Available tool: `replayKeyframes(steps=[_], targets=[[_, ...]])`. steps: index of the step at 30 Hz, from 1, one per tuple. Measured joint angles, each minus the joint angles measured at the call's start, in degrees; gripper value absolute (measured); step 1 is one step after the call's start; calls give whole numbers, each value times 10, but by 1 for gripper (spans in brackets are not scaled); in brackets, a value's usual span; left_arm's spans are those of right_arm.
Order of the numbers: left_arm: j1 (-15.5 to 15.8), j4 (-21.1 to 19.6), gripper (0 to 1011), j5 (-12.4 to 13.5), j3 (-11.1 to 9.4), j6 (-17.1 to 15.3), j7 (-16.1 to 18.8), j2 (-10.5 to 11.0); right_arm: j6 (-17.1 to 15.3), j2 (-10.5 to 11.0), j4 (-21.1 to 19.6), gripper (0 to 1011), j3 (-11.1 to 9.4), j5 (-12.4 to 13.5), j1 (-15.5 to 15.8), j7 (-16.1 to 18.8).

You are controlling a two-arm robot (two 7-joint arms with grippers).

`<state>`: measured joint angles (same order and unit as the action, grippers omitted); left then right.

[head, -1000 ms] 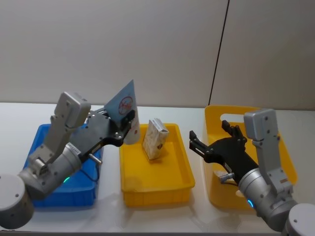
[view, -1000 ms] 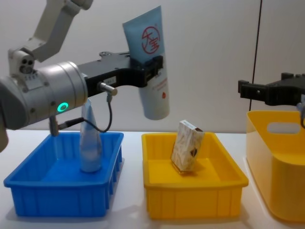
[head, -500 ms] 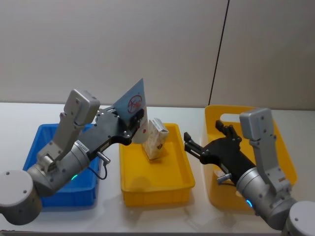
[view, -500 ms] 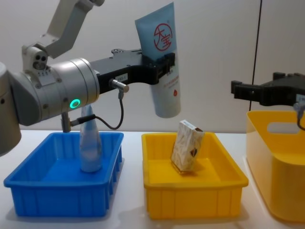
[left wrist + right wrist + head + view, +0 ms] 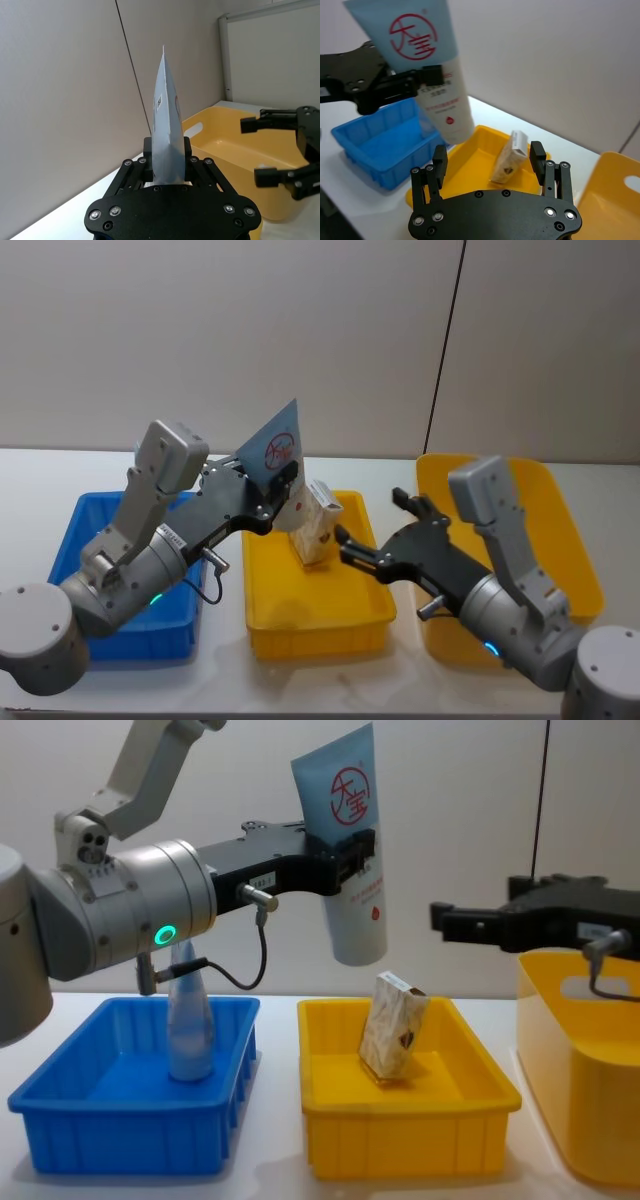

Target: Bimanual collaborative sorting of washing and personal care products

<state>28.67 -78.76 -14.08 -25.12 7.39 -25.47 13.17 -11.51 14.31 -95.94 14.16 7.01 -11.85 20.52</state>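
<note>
My left gripper (image 5: 345,855) is shut on a pale blue squeeze tube (image 5: 350,840) with a red round logo. It holds the tube cap-down in the air over the near-left part of the yellow tray (image 5: 400,1145). The same tube (image 5: 275,452) and gripper (image 5: 283,485) show in the head view, and the tube (image 5: 165,135) stands edge-on between the fingers. A beige marbled carton (image 5: 392,1025) leans upright inside that tray. My right gripper (image 5: 370,518) is open and empty, level with the tube (image 5: 427,65) and to its right. A second tube (image 5: 188,1020) stands in the blue tray (image 5: 130,1140).
A tall yellow bin (image 5: 580,1120) stands at the far right, under the right arm. The blue tray (image 5: 70,540) lies at the left, the yellow tray (image 5: 320,625) in the middle. A plain wall runs behind the table.
My left gripper has carried the tube slightly rightward, still over the yellow tray. My right gripper has swung left from above the yellow bin toward the tube.
</note>
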Motion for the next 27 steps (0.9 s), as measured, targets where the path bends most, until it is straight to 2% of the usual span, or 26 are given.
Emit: replayKeyframes(steps=[14, 27], targets=[[1, 1, 262, 0, -1, 0, -1, -1, 7, 20, 70, 1004, 52, -4, -77, 74], [2, 1, 262, 0, -1, 0, -1, -1, 26, 16, 137, 1003, 92, -25, -138, 97]])
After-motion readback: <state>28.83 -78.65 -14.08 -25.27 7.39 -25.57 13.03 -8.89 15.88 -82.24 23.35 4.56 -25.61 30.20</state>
